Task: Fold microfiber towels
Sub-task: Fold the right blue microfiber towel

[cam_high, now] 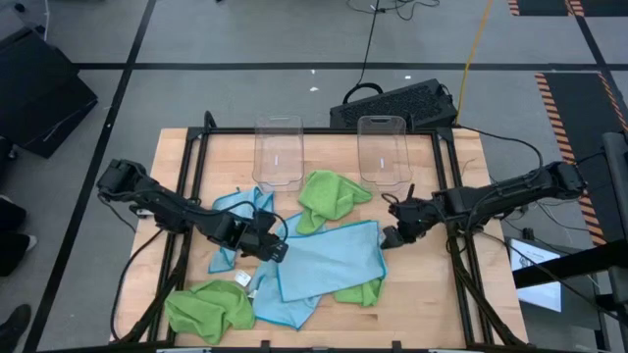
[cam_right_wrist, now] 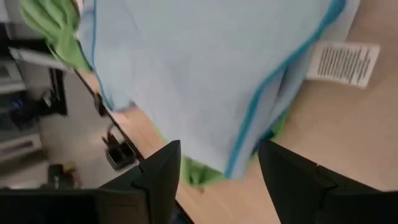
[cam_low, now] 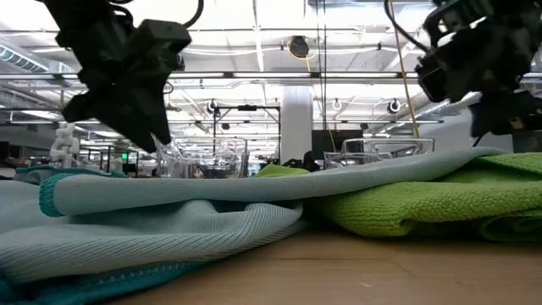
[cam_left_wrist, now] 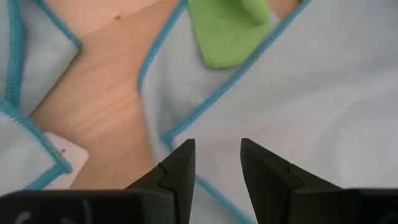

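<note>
Light blue towel (cam_high: 329, 257) lies flat mid-table (cam_high: 446, 304), between both hands. Left hand (cam_high: 276, 249) at its left edge, fingers (cam_left_wrist: 177, 171) narrowly parted, empty. Right hand (cam_high: 391, 235) at its right corner, half open, empty.

Bare wood along left edge of table (cam_high: 182, 172), along right side past towels, and in narrow strip between two clear bins (cam_high: 280, 152) at top centre. Bins block top middle. Centre and lower centre covered by spread light blue towel (cam_high: 329, 260); green towel (cam_high: 329, 194) bunched just below bins; another green heap (cam_high: 208, 309) fills lower left. Left gripper (cam_high: 277, 247), fingers apart, at blue towel's left edge; right gripper (cam_high: 392, 233), fingers apart, at its right corner.
</note>
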